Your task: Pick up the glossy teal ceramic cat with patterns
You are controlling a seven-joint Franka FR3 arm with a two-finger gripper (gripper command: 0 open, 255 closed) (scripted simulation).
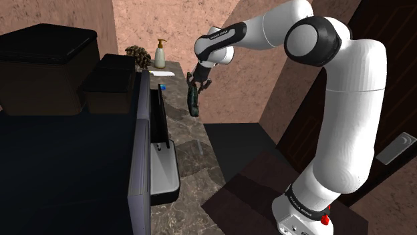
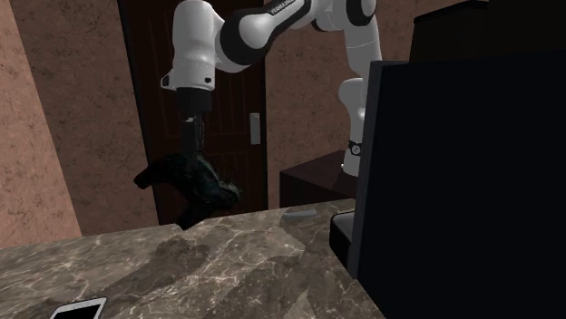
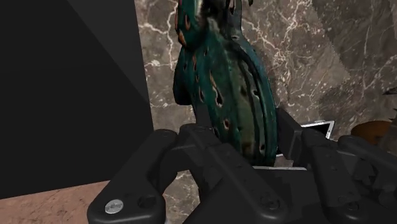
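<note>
Jaws: they are clamping the cat (image 3: 232,89) between them, standing apart only by the width of its body, with a black finger (image 3: 289,132) pressing against each flank.
Cat: a glossy teal figure dotted with rust-coloured, dark-rimmed marks; it is hanging from the jaws, its length running straight away from them toward the tabletop (image 2: 236,263).
Clearance: in the second exterior view the figure's lowest part is appearing to float just above the marble's far edge, and a faint shadow is lying on the stone beneath it.
Arm: the white arm (image 1: 347,100) is arching over from its stand and pointing the jaws downward.
Tabletop: brown-grey marble with pale veins is spreading out below the jaws.
Black appliance (image 1: 144,153): a large dark box is standing on the tabletop well away from the jaws and the hanging cat.
Pump bottle (image 1: 160,53): a pale bottle with a pump top is standing on the tabletop well apart from the jaws, past the appliance's corner.
Scaly object (image 1: 139,55): a brown, patterned lump is sitting just beside the pump bottle, equally far from the jaws; what it is, I cannot tell.
Phone: a flat white-framed phone with a black screen is lying on the marble below the jaws, peeking out past one finger.
Door (image 2: 245,91): a dark wooden door is standing behind the jaws in the second exterior view.
</note>
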